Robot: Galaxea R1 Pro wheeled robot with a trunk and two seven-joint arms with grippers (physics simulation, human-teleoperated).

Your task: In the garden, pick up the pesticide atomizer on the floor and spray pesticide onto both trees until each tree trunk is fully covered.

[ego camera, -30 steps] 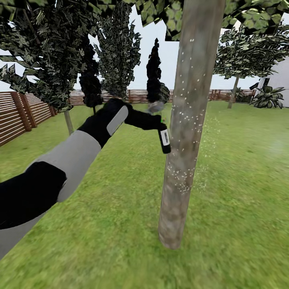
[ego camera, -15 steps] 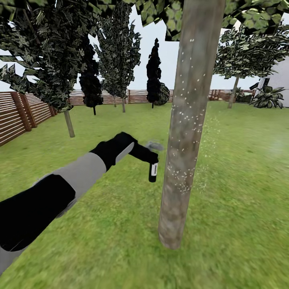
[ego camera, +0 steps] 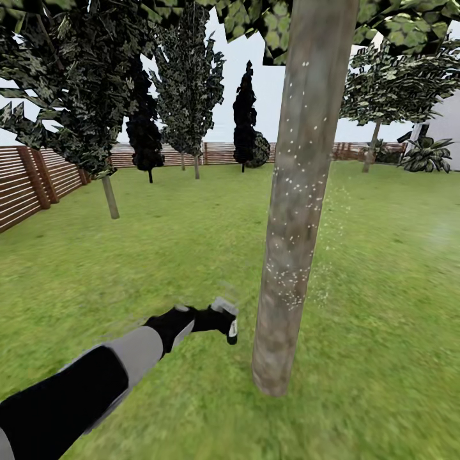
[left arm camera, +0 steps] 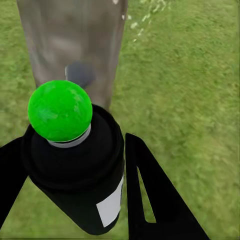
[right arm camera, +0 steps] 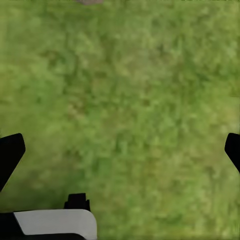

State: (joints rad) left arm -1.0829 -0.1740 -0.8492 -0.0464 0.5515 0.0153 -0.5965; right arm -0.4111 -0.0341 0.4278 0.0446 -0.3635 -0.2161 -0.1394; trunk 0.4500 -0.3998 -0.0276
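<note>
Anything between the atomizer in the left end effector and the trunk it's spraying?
Nothing visible. The left end effector holds the pesticide atomizer low beside the tree trunk, with just a gap over grass between them. In the left wrist view the trunk stands straight ahead.

The pesticide atomizer (ego camera: 229,324), black-bodied with a green dot on top, hangs low near the base of the grey-brown tree trunk (ego camera: 295,211). White pesticide (ego camera: 287,281) specks dot the bark mid-trunk, above the lawn (ego camera: 191,243).
</note>
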